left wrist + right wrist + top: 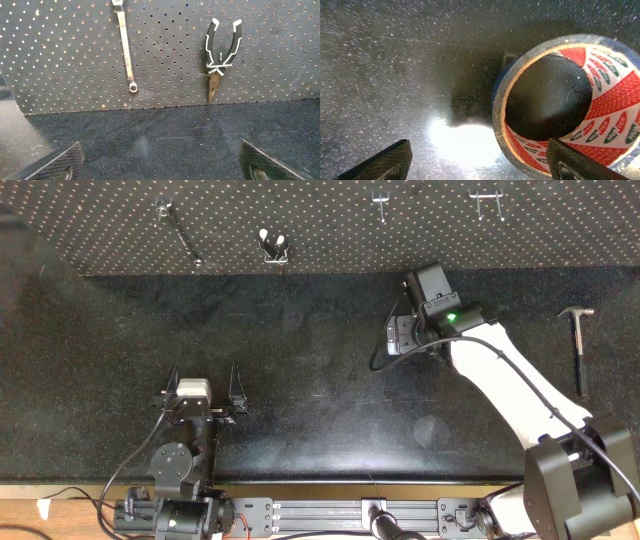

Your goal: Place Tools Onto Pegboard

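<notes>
Hovering a little way out from the pegboard [330, 220], the right gripper [477, 157] points straight down at a roll of tape [612, 95] lying flat on the black mat [320, 410]. Its fingers are spread wide and grip nothing. One finger sits over the roll's near rim and the other over bare mat, so the jaws look to be lining up to straddle the roll's wall rather than closing on it yet. The left gripper [160, 160] rests farther back from the pegboard, also wide open and empty. It faces the board, probably parked out of the way. A wrench [125, 47] and a pair of pliers [220, 50] already hang on the pegboard opposite it, handles up on their pegs. Toward the board's other end, bare hooks [487, 202] wait — likely for the tape and for the hammer [578, 350], which lies on the mat well out from the board, head toward it. The mat is dark, speckled and slightly glossy, throwing back a bright patch of light beside the roll — a slick surface on which the roll might slide if nudged.
</notes>
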### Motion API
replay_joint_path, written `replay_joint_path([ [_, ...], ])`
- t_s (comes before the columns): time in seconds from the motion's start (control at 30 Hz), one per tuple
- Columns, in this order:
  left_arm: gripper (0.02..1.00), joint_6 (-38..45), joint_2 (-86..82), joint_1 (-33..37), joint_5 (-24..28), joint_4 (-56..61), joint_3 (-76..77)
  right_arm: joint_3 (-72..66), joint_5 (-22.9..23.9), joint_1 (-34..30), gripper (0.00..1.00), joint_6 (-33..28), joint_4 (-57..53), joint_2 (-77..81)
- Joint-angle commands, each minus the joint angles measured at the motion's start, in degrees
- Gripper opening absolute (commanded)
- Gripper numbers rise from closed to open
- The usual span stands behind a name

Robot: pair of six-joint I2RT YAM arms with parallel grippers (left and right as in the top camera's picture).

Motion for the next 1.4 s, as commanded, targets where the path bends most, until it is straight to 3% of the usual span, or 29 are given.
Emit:
replay_joint_path([
  [0.03, 0.996, 0.7, -0.4, -0.2, 0.4, -0.3, -0.1, 1.1, 3.2, 0.2, 0.557, 0.7, 0.2, 2.0],
  [0.17, 0.996, 0.7, -0.4, -0.2, 0.4, -0.3, -0.1, 1.1, 5.0, 0.2, 0.200, 0.7, 0.2, 2.0],
  [0.27, 0.996, 0.7, -0.4, -0.2, 0.4, -0.3, -0.1, 1.1, 5.0, 0.2, 0.077, 0.7, 0.2, 2.0],
  [0.43, 0.998, 0.7, -0.4, -0.2, 0.4, -0.3, -0.1, 1.1, 4.9, 0.2, 0.075, 3.9, 0.2, -1.7],
  [0.53, 0.996, 0.7, -0.4, -0.2, 0.4, -0.3, -0.1, 1.1, 3.5, 0.5, 0.075, 7.2, 1.0, -12.7],
  [0.63, 0.996, 0.7, -0.4, -0.2, 0.4, -0.3, -0.1, 1.1, 4.4, 3.7, 0.075, 7.0, 11.2, -22.8],
  [0.7, 0.996, 0.7, -0.4, -0.2, 0.4, -0.3, -0.1, 1.1, 6.5, 6.6, 0.075, 3.7, 22.8, -24.0],
  [0.77, 0.996, 0.7, -0.4, -0.2, 0.4, -0.3, -0.1, 1.1, 6.5, 8.6, 0.075, -3.3, 31.6, -21.0],
  [1.0, 0.996, 0.7, -0.4, -0.2, 0.4, -0.3, -0.1, 1.1, 6.9, 9.0, 0.075, -12.1, 45.0, -9.5],
  [1.23, 0.996, 0.7, -0.4, -0.2, 0.4, -0.3, -0.1, 1.1, 8.4, 9.0, 0.077, -12.7, 54.2, -2.8],
  [1.4, 0.996, 0.7, -0.4, -0.2, 0.4, -0.3, -0.1, 1.1, 7.8, 10.0, 0.224, -12.7, 54.0, -2.8],
])
